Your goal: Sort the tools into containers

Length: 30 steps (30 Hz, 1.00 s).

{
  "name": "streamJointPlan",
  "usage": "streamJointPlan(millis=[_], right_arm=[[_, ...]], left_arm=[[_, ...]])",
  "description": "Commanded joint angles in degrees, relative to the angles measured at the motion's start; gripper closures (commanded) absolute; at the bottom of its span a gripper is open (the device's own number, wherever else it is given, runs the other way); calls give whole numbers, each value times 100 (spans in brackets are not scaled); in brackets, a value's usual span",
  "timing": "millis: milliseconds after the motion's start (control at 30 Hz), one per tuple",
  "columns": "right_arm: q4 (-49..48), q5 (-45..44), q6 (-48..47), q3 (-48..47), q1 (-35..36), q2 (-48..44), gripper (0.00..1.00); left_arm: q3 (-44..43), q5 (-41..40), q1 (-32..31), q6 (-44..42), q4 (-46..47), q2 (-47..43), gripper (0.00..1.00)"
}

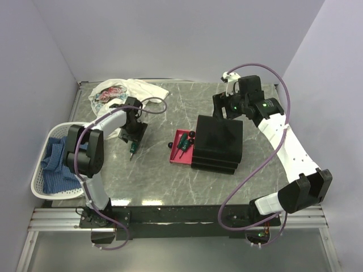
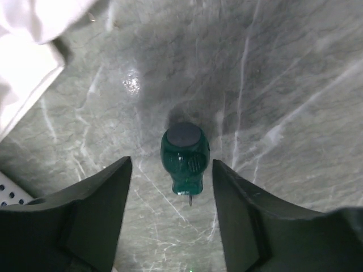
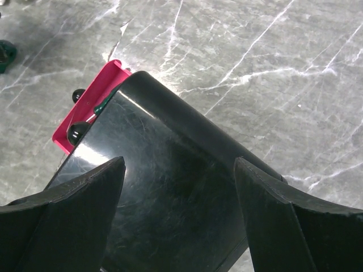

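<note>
Readable text: none is showing in any view.
Drawer unit [image 1: 218, 141]: its black top is showing only glare, with no label or brand; the open pink-red drawer [image 1: 177, 152] is showing no marking.
Green screwdriver [image 2: 185, 156]: the handle is showing moulded ridges and a plain dark end cap (no legible brand or size).
Patterned cloth [image 1: 116, 93]: coloured swirls are showing, too small to tell whether any are letters.
Table [image 1: 170, 181]: only marble veining is showing.
</note>
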<state>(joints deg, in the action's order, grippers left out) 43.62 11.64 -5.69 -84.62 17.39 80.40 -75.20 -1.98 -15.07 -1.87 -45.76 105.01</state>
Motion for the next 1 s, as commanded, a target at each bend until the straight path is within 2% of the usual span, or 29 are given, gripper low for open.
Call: streamJointPlan(millis=[0,100,167,200,233,300,367,400,467,533,633,967], right_arm=[[-20,6,-116,51,28,-183,15],[-29,-30,-116,33,37,-174,15],[-46,-39,-116,24,28,-174,15],[-37,-65,-107,16,28,-174,15],[-46,-74,-107,24,28,-174,15],[-46,-100,-142,42,28,-174,15],[-29,-214,-177,77,28,-139,15],[-20,-249,-212,86,19,-121,15],[7,-390,-292,104,28,-104,16],[76,-469,-362,69,28,1,16],[130,-575,-450,42,28,107,16],[-2,-1102,-810,165,19,257,16]], left_arm=[[5,110,22,-103,-56,151,38],[-12,145,22,-86,-109,335,43],[-47,346,30,-85,-135,414,52],[-100,399,22,-94,-144,424,58],[-118,452,22,-103,-153,424,70],[-249,715,22,-94,-249,406,77],[-415,952,13,11,-311,319,90],[-486,1380,13,63,-328,266,97],[-723,1891,13,395,-285,91,99],[-951,3241,-22,695,-136,11,99],[-1259,3948,-258,1083,102,124,99],[-1858,4346,-989,1373,137,880,99]])
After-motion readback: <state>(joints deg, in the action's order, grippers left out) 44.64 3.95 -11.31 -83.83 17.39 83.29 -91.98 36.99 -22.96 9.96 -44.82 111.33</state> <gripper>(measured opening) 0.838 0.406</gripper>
